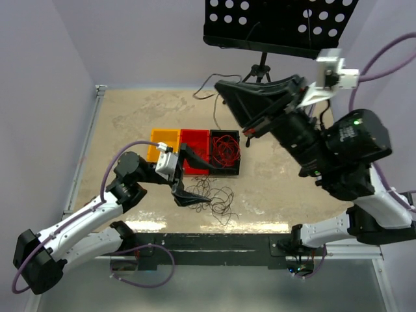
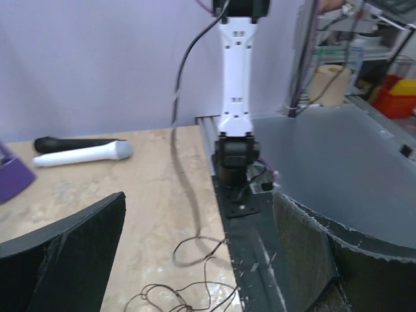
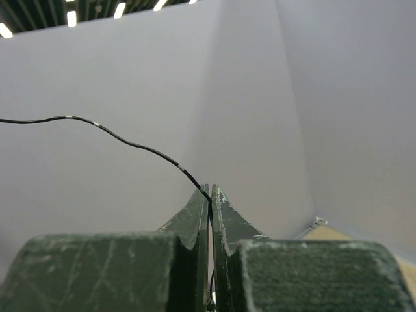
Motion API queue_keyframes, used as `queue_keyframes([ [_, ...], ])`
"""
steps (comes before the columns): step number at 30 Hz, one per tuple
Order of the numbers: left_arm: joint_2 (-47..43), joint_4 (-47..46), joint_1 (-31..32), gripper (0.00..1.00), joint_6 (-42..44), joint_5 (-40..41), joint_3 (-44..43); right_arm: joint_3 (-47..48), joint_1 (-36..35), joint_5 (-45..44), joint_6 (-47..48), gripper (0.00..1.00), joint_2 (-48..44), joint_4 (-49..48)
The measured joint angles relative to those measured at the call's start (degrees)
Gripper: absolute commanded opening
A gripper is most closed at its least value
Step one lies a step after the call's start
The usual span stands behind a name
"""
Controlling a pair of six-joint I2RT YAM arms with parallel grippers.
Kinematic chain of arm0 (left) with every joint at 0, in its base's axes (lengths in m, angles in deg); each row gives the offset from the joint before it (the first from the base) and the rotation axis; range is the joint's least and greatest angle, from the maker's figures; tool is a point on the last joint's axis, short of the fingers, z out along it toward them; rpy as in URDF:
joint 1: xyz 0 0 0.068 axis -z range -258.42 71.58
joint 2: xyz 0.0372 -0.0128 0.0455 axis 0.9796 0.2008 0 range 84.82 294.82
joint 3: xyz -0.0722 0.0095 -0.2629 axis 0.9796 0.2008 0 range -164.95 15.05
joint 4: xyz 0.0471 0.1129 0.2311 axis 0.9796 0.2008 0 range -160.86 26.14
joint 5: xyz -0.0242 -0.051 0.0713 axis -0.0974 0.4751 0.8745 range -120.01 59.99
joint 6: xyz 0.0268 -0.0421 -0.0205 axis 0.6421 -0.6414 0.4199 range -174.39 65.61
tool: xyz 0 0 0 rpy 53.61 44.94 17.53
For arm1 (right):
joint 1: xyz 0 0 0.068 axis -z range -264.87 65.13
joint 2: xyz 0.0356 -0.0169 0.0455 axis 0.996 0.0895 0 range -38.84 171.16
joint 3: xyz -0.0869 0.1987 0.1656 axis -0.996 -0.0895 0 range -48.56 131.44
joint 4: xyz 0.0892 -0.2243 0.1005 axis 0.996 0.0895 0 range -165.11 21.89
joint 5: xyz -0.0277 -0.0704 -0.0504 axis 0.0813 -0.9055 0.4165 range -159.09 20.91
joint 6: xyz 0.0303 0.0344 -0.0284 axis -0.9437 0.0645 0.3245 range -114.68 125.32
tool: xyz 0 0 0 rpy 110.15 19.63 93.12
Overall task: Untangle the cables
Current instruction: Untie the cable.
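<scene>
Pinching one dark cable (image 3: 156, 156), right jaws clamped, left jaws apart by loose cables (image 1: 218, 200), three bins (image 1: 162, 132).

Counter (image 1: 130, 117): beige mottled stone-look top, slightly glossy, blotchy. Orange bin (image 1: 164, 140), red bin (image 1: 194, 142), black bin (image 1: 225, 173): smooth moulded plastic, slight sheen. Red cables (image 1: 224, 149), dark cables (image 1: 218, 198): thin smooth sheathing. Black cable (image 3: 130, 143): smooth, pale bands. Right gripper (image 3: 210, 195) jaws: dark, matt, scratched, rough. Left arm shell (image 1: 71, 231): glossy white plastic. White microphone (image 2: 84, 155): matt. Perforated panel (image 1: 279, 19): black, matt, metal-looking.
</scene>
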Motion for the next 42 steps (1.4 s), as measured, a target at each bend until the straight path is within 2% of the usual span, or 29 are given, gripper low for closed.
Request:
queue_keyframes([
  [5, 0.59, -4.96, 2.84, 0.98, -4.04, -5.79, 1.64, -1.90, 0.00, 1.60, -0.76, 0.00, 2.38, -1.27],
  [7, 0.28, -5.70, 3.26, 0.87, -4.31, -8.24, 2.51, -1.90, 0.00, 2.08, -0.79, 0.00, 2.51, -1.86],
  [8, 0.04, -5.70, 3.43, 0.76, -4.31, -8.85, 2.91, -1.88, 0.00, 2.32, -0.79, 0.00, 2.47, -2.23],
  [9, -0.26, -5.66, 3.45, 0.51, -4.00, -9.49, 3.39, -1.86, 0.00, 2.38, -0.79, 0.00, 2.36, -2.62],
  [10, -0.48, -5.55, 3.45, 0.09, -3.87, -9.75, 3.67, -1.81, 0.00, 2.40, -0.79, 0.00, 2.25, -3.04],
  [11, -0.76, -5.11, 3.45, 0.00, -3.48, -9.75, 3.85, -1.81, 0.00, 2.40, -0.81, 0.00, 2.21, -3.39],
  [16, -2.45, -0.76, 2.58, 0.00, 2.49, -7.10, 3.41, -3.58, 0.00, 2.12, -1.18, 0.00, 0.72, -4.24],
  [20, -2.84, 3.10, 0.85, 0.00, 6.19, -6.05, -0.87, -11.45, 0.00, -0.35, -2.23, 0.00, -3.89, -4.98],
  [29, -2.05, 15.43, -0.46, 0.00, 14.86, -6.08, -25.44, -37.31, 0.00, -7.10, -11.04, 0.00, -14.27, -3.82],
  [32, -1.86, 17.25, -1.11, 0.00, 15.96, -6.14, -30.47, -44.22, 0.00, -6.97, -14.10, 0.10, -15.39, -3.08],
  [35, -1.62, 18.03, -1.90, 0.00, 16.41, -6.16, -33.18, -48.35, 0.00, -4.98, -15.74, 0.15, -15.30, -2.69],
  [42, -1.40, 18.12, -4.59, 0.00, 16.46, -6.08, -34.21, -49.51, 0.00, -0.81, -16.57, 0.26, -15.02, -3.67],
])
